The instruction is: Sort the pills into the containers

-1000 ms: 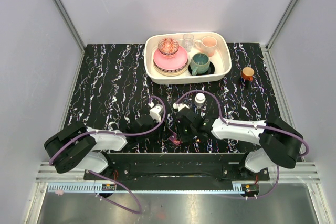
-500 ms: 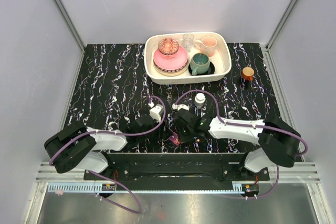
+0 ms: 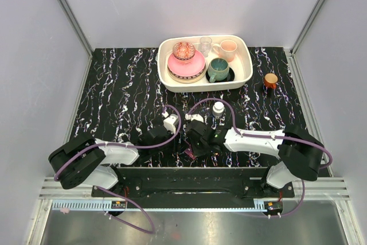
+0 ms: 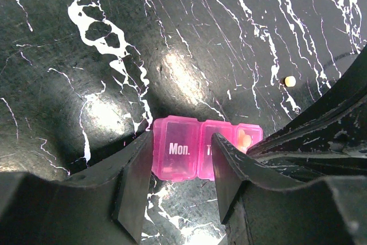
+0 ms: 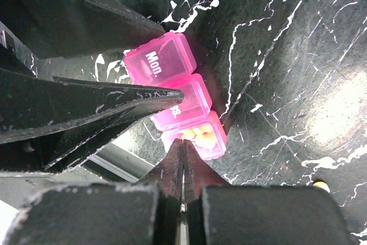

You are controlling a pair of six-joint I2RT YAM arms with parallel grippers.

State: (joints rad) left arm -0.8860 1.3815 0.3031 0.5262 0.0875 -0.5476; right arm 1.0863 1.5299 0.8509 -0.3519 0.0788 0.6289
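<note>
The magenta pill box (image 4: 198, 148) lies on the black marble table; it also shows in the right wrist view (image 5: 172, 87) and the top view (image 3: 188, 152). Its "Mon." compartment sits between my left gripper's open fingers (image 4: 182, 187). Several yellowish pills (image 5: 199, 135) lie in the third compartment. My right gripper (image 5: 183, 144) is shut, with its tips at the edge of that compartment. I see nothing held between them. One loose pill (image 4: 291, 81) lies on the table beyond the box, also seen in the right wrist view (image 5: 321, 186).
A white bottle (image 3: 218, 108) stands just behind the right wrist. A cream tray (image 3: 248, 72) of crockery is at the back. A small brown orange-lidded jar (image 3: 270, 80) stands at the back right. Both grippers crowd together over the box near the front edge.
My right gripper has moved left, closer to the pill box and the left gripper. The left arm has stayed where it was.
</note>
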